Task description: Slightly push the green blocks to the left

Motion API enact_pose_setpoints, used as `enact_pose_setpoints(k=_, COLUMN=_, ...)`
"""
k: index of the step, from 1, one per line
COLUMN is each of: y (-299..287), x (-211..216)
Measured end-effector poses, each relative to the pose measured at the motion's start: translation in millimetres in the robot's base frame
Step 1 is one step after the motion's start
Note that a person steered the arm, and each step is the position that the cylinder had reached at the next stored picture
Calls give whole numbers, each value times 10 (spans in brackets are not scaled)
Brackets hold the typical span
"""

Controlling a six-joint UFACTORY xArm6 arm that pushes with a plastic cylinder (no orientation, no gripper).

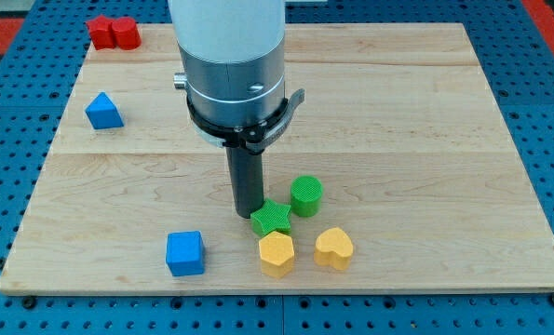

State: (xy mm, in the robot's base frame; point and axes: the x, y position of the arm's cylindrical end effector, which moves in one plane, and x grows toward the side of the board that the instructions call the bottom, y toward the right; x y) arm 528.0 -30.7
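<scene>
A green star block (271,219) lies low in the middle of the wooden board (398,112). A green round block (306,195) stands just to its upper right, close beside it. My tip (249,213) rests on the board right at the star's left edge, touching or nearly touching it. The round block is to the right of the rod, a short gap away. The rod hangs from the big grey arm head (232,65) above.
A yellow hexagon block (277,254) lies just below the star, and a yellow heart block (333,247) to its right. A blue cube (184,252) sits at lower left, a blue triangular block (102,111) at left, red blocks (113,33) at top left.
</scene>
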Motion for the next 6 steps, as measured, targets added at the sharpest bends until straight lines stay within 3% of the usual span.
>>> enact_pose_setpoints(k=2, y=96, x=-82)
enact_pose_setpoints(k=3, y=-193, x=263)
enact_pose_setpoints(k=4, y=-96, x=377)
enact_pose_setpoints(k=6, y=336, x=34)
